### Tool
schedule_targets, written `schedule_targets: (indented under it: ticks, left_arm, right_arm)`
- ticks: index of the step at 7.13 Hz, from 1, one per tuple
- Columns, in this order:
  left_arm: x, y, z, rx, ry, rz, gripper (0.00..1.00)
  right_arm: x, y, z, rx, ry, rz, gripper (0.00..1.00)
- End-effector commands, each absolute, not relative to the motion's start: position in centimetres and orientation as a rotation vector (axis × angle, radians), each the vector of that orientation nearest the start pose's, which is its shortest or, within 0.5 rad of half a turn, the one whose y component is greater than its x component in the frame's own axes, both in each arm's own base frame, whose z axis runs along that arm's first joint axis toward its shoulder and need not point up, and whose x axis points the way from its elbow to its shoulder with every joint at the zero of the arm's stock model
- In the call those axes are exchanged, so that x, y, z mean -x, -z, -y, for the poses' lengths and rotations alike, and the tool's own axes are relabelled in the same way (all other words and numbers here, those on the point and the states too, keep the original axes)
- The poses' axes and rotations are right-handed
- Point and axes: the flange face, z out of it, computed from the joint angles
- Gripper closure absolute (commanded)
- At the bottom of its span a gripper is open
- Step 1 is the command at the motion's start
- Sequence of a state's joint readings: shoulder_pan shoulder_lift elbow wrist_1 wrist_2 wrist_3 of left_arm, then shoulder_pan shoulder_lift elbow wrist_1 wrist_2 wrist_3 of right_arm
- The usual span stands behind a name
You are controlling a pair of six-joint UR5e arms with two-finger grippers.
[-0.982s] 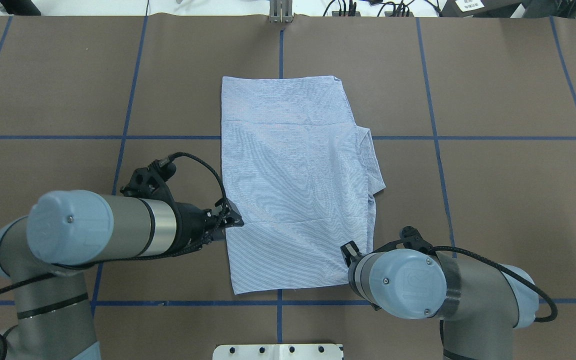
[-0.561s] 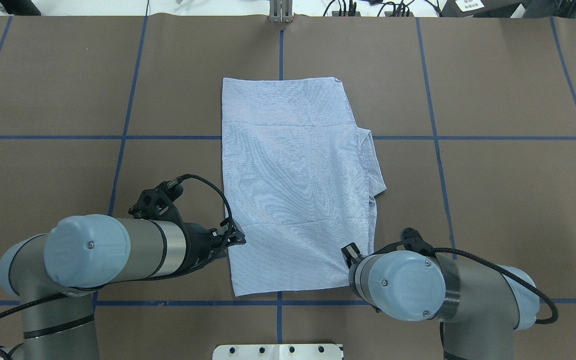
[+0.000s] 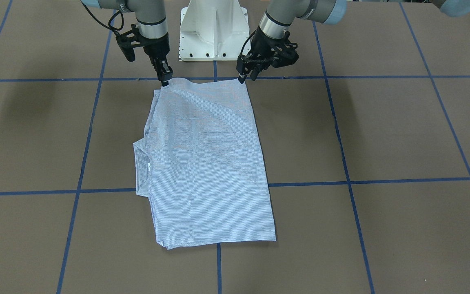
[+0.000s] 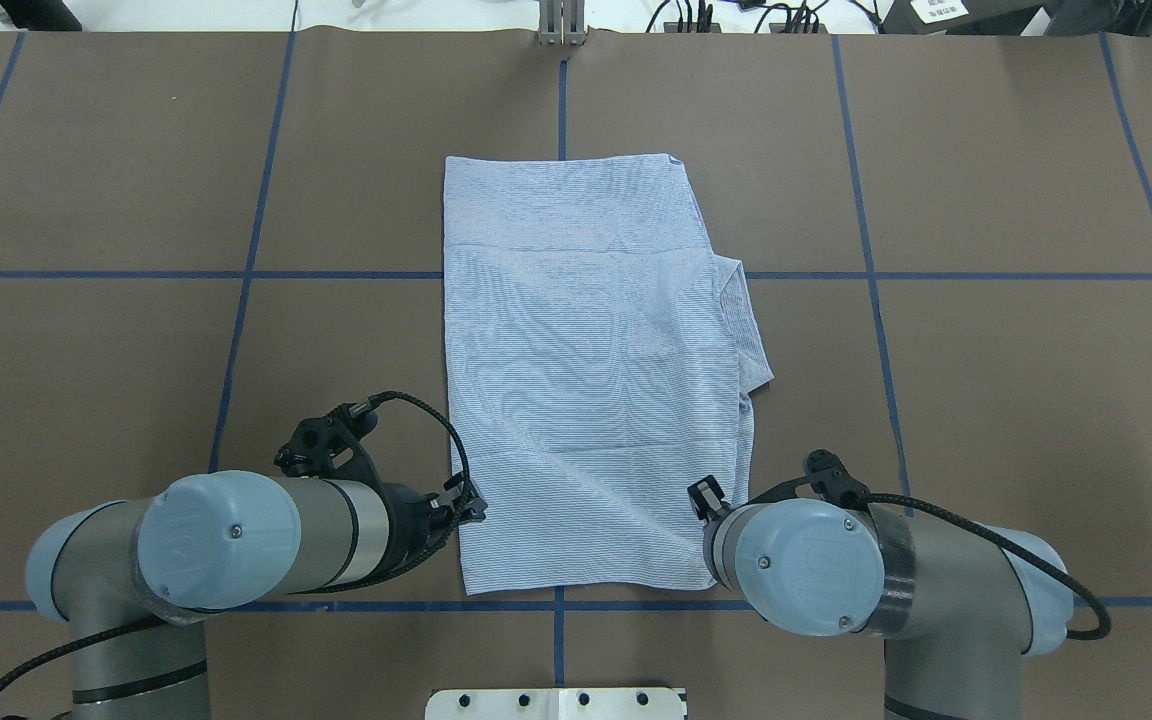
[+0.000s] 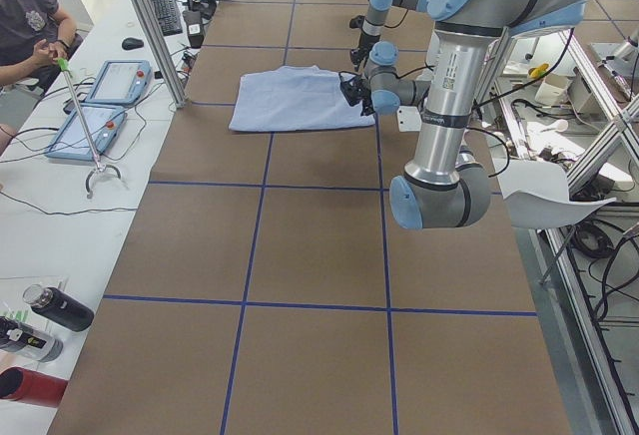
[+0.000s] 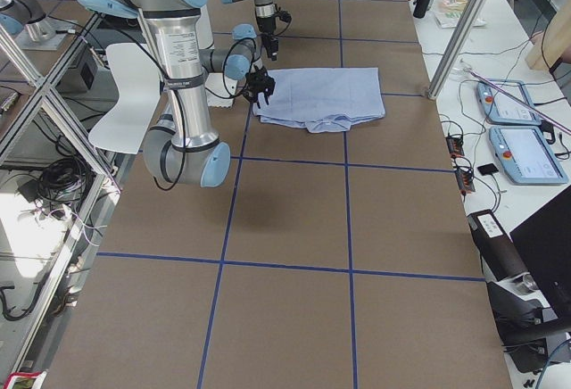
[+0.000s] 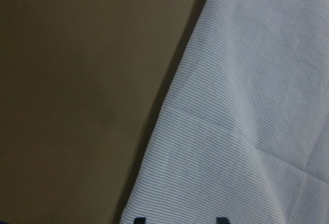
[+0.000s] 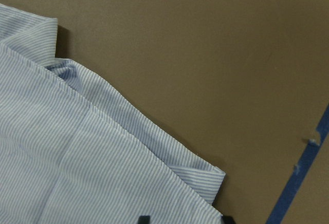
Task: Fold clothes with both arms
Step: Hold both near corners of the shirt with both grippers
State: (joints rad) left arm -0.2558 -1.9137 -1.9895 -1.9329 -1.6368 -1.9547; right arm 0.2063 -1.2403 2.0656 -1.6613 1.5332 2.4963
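Exterior front-facing: left pincer (image 3: 243, 77), right pincer (image 3: 165, 80) flank shirt (image 3: 206, 163)

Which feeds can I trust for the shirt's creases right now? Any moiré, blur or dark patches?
Overhead: wavy moiré bands across the shirt, not real creases. Front-facing: same moiré, plus soft shadows on the table. Left wrist: dim and slightly soft, though stripes show. Right wrist: sharpest, stripes and hem shadow crisp. Side views: shirt too small to show stripes.
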Motion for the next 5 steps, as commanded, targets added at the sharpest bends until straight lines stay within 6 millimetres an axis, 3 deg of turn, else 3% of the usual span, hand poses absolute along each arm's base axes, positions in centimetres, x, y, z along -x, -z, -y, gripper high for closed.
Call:
schedule_targets:
  ticks: [1, 5]
  left_arm:
    - [-51.0, -24.5, 26.4, 0.133, 0.532, -1.133, 0.45]
    - [-51.0, -24.6, 26.4, 0.133, 0.532, -1.127, 0.45]
  right_arm:
    - [51.7, -29.5, 24.6, 0.206, -1.094, 0.718, 0.00]
    - [53.4, -30.0, 22.7, 0.213, -1.056, 0.694, 0.00]
